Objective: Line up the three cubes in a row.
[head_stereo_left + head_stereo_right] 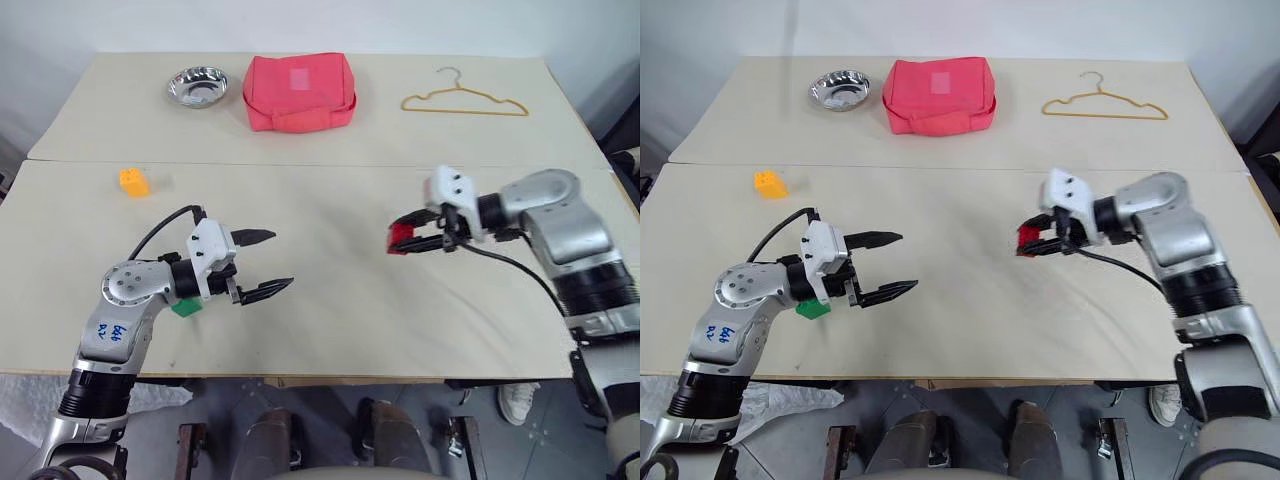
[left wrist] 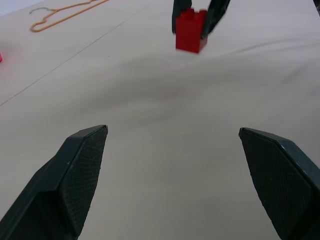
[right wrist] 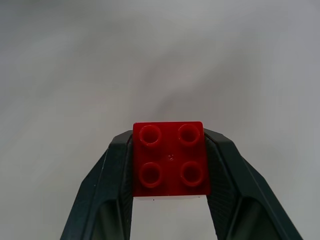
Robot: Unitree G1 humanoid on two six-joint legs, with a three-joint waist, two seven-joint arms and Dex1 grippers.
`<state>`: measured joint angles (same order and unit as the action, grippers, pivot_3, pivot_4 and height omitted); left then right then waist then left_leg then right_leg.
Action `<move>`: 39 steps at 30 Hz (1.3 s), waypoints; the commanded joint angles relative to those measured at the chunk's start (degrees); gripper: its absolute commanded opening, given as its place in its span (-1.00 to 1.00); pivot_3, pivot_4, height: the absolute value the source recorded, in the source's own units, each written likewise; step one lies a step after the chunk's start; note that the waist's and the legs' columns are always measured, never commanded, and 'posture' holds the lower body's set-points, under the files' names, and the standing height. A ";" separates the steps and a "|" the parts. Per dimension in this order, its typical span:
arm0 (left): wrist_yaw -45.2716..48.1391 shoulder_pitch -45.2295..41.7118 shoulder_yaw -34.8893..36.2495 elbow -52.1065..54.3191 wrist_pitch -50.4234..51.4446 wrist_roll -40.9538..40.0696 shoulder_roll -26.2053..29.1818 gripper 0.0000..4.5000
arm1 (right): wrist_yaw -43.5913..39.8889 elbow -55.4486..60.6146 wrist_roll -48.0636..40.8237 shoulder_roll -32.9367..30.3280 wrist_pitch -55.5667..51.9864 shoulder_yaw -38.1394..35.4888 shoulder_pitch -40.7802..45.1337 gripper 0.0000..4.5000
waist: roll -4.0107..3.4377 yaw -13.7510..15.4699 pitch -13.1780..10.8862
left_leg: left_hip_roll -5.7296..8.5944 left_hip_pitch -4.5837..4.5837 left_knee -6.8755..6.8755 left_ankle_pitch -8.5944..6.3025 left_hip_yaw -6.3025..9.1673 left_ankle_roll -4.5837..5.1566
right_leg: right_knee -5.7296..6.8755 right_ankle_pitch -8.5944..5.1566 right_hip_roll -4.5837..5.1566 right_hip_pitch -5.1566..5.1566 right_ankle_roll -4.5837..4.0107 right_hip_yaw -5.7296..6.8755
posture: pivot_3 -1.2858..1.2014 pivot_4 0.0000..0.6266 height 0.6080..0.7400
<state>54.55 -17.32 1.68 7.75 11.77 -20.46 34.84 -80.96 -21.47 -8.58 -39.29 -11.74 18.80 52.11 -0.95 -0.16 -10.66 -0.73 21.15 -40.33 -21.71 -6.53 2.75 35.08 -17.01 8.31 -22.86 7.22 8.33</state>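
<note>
While the three cubes lie scattered and no row exists yet, the relation that matters is how each one sits relative to the green cube [image 1: 813, 309], which I take as the landmark. Farthest left is the orange-yellow cube [image 1: 133, 181], resting alone on the worktop [image 1: 330, 310], well apart from the green cube on its far side and a little further left. The green cube itself rests on the worktop, partly hidden under the left arm's wrist; it lies behind the left claw [image 1: 264, 264], not between the fingers. That claw stands wide and empty, pointing level and away from the green cube toward the right arm.

Well to the right of the green cube, and slightly farther from the robot, the right claw [image 1: 1033, 240] is clamped on the red cube [image 3: 170, 159]. The right wrist view shows the studs facing the camera and one finger pressed on each opposite side; the block appears to hang just above the worktop.

Judging from this, the red cube must travel left across bare worktop to reach the green one. The right arm carries it; the left arm is far nearer the green and orange-yellow cubes, so those two fall to it.
</note>
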 commanded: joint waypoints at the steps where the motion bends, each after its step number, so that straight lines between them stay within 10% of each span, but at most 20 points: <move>1: -0.04 1.15 1.33 2.21 -0.30 -1.24 0.37 1.00 | -0.88 -4.59 2.43 2.65 5.86 0.72 2.29 -0.34 | 0.00 -0.05 0.00 | 0.01 0.04 -0.01 0.00 0.04 0.00 | -0.01 0.00 0.02 0.00 0.00 0.04 | 0.03 -0.52 1.00; 12: -1.23 4.09 4.76 4.30 0.79 -2.12 2.16 1.00 | -1.29 -12.83 5.81 8.30 9.13 0.12 4.12 -0.34 | 0.00 -0.64 0.00 | 0.01 0.09 -0.05 0.00 0.19 0.00 | 0.03 -0.01 0.04 0.02 -0.01 0.18 | 0.03 -0.52 1.00; 21: -4.00 6.38 13.47 7.39 3.40 -6.03 4.61 1.00 | -1.26 -7.11 -1.52 5.85 13.51 -9.55 -1.06 0.99 | 0.01 -1.32 -0.01 | 0.03 0.15 -0.05 0.00 0.39 0.00 | 0.02 -0.01 0.10 0.06 -0.02 0.34 | 0.03 -0.52 1.00; 29: 0.55 18.44 31.20 2.45 1.05 -12.08 7.08 1.00 | -9.76 3.23 -18.66 4.92 14.41 -20.78 -15.16 0.99 | 0.03 -1.40 -0.02 | 0.03 0.08 0.02 0.00 0.50 -0.01 | -0.08 -0.02 0.15 0.24 -0.03 0.61 | 0.03 -0.52 1.00; 39: 11.24 36.27 45.49 -22.41 -5.30 -9.28 12.66 1.00 | -11.54 13.36 -25.10 4.97 15.55 -17.35 -31.35 0.99 | 0.12 -1.42 -0.01 | 0.02 -0.12 0.01 -0.02 0.37 -0.04 | -0.08 -0.04 0.21 0.34 -0.07 0.61 | 0.03 -0.52 1.00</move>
<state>64.17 17.43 44.59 -11.92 9.25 -30.85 46.61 -87.95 -9.99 -32.26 -33.74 2.38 1.43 21.35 -0.82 -1.58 -10.68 -0.72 21.00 -40.31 -21.73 -6.15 2.71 34.99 -17.05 8.50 -22.52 7.14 8.95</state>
